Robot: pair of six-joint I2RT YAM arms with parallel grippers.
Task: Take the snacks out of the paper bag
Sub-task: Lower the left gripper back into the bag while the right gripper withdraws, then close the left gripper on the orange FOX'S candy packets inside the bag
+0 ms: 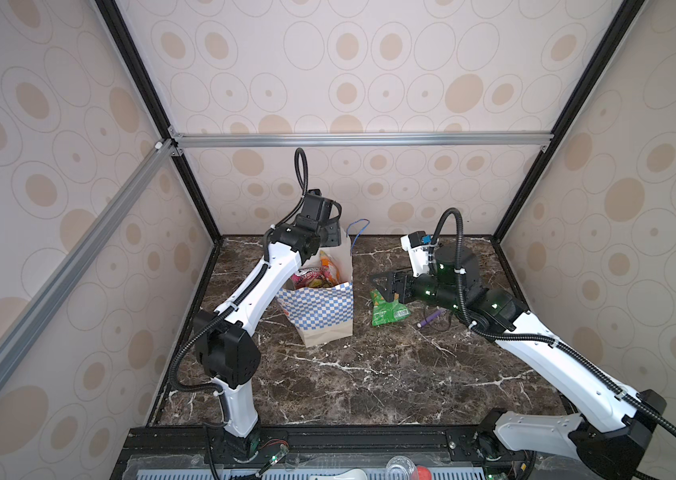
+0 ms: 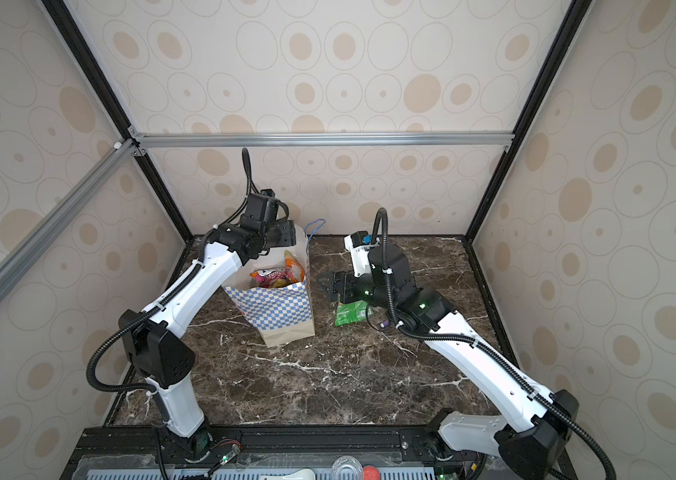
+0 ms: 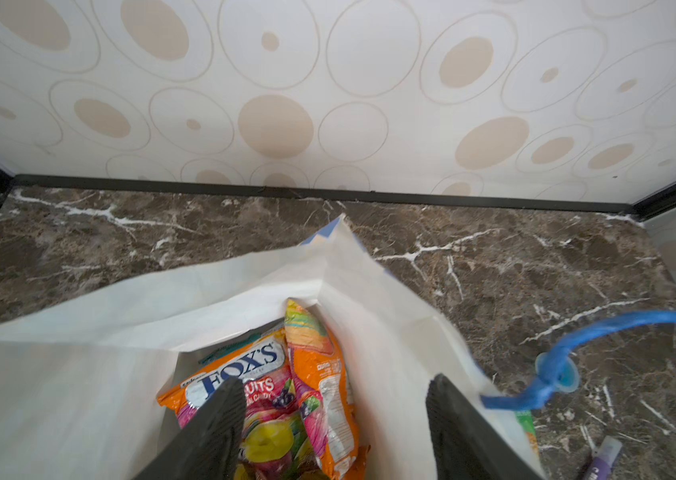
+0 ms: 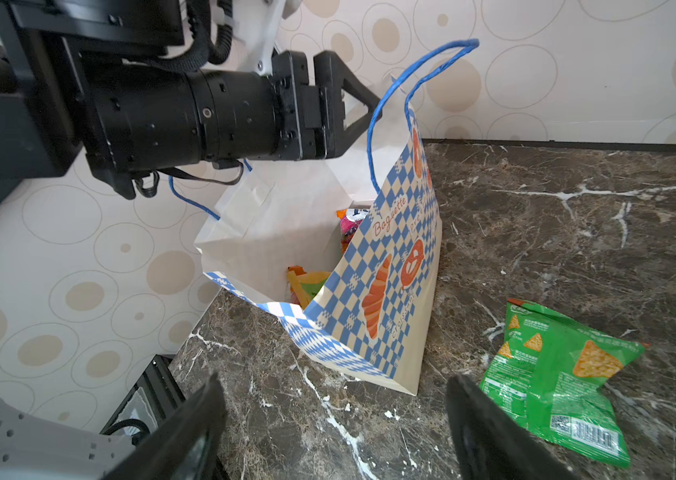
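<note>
Looking into the upright paper bag [image 1: 319,307], we see the left gripper [image 3: 340,436] with jaws partly spread and nothing clamped. One finger [image 3: 220,424] overlaps the Fox's packet [image 3: 244,365]; contact is unclear. The right gripper [image 4: 336,436] hangs wide and empty beside the bag. Nearby we note a blue cord handle [image 3: 602,324], and a green packet [image 4: 556,374] and purple pen [image 1: 431,319] on the marble table [image 1: 369,374]. Orange and pink snacks [image 3: 319,374] lie inside.
</note>
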